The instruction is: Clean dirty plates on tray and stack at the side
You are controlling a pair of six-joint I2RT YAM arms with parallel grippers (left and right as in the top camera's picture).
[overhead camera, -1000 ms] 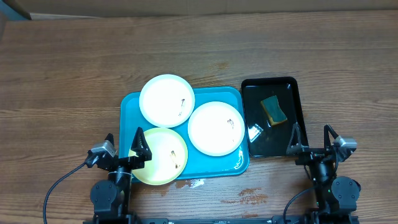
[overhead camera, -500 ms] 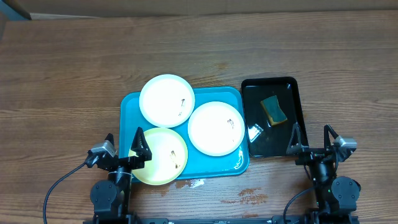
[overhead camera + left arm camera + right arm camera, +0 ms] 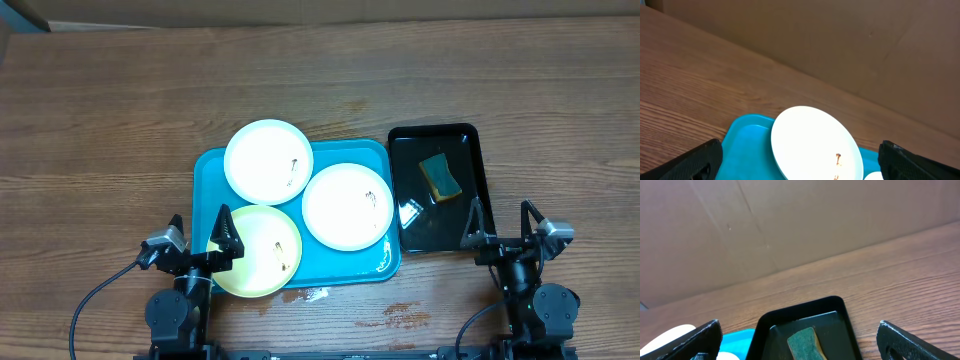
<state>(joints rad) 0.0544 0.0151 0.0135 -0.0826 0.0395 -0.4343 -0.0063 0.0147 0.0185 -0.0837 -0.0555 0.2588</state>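
Nothing has moved since the earlier pictures; both hands keep their stations at the near edge.

Plates, three, all on the turquoise tray [image 3: 206,192]:
- far white plate [image 3: 268,162], at the tray's far left corner, overhanging the far rim; small dark smudge right of centre.
- second white plate [image 3: 347,207], right half of the tray, just beside the first; faint smudges, too small to identify.
- pale yellow plate [image 3: 255,250], near left corner, overhanging the near rim; dark smudge on its right side. Its left edge is partly covered by a finger of the left hand.

Left hand [image 3: 197,236]: spread wide, holding nothing, over the tray's near left corner just beside the yellow plate. Its wrist view shows the far white plate and a sliver of the second, both cut off at the bottom.

Right hand [image 3: 501,228]: spread wide, holding nothing, well apart from the plates, at the near end of the black tray [image 3: 475,150].

Sponge [image 3: 440,176]: green and yellow, inside the black tray, far half; glare hides part of the tray floor.

Worktop [image 3: 120,120]: wood grain; pale wet-looking patch at the turquoise tray's near rim.
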